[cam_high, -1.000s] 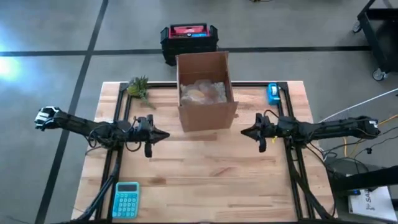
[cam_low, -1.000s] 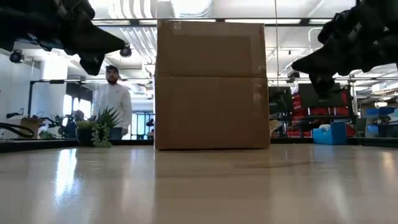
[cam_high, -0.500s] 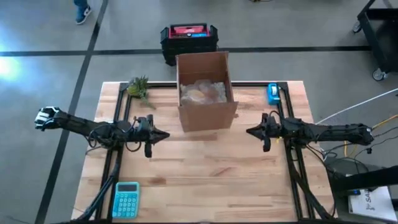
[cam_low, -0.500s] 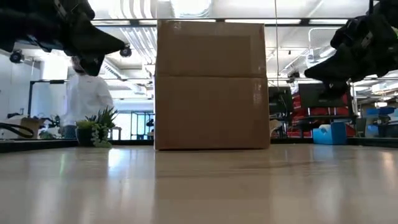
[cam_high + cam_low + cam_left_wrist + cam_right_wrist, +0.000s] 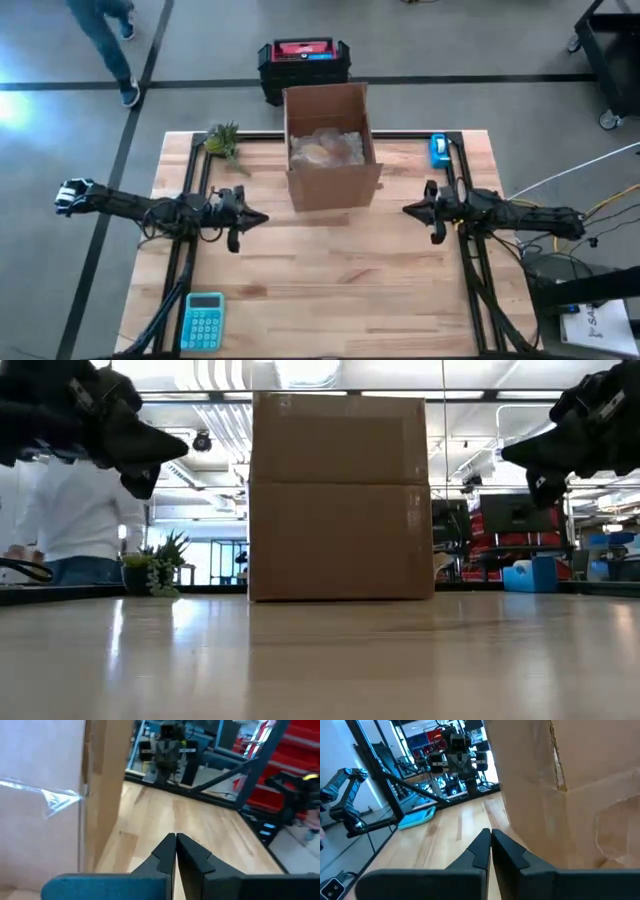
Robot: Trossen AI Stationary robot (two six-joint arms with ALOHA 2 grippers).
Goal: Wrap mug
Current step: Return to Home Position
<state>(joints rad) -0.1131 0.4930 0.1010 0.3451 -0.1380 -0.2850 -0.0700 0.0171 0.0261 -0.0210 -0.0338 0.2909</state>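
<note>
Packing looks done, wrapped mugs point(image 5: 326, 150) in the box point(image 5: 332, 188). The left gripper point(image 5: 261, 216) and right gripper point(image 5: 407, 210), fingers point(image 5: 166, 851) pressed together and empty, need only retreat home.

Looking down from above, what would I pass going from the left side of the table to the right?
Blue calculator → left claw → cardboard box → right claw → small blue object.

Wooden table point(image 5: 330, 280); open cardboard box point(image 5: 335, 186) stands on it. Small plant point(image 5: 224, 140) on the box's left-arm side, blue object point(image 5: 439, 150) on its right-arm side, teal calculator point(image 5: 202, 320) well apart.
</note>
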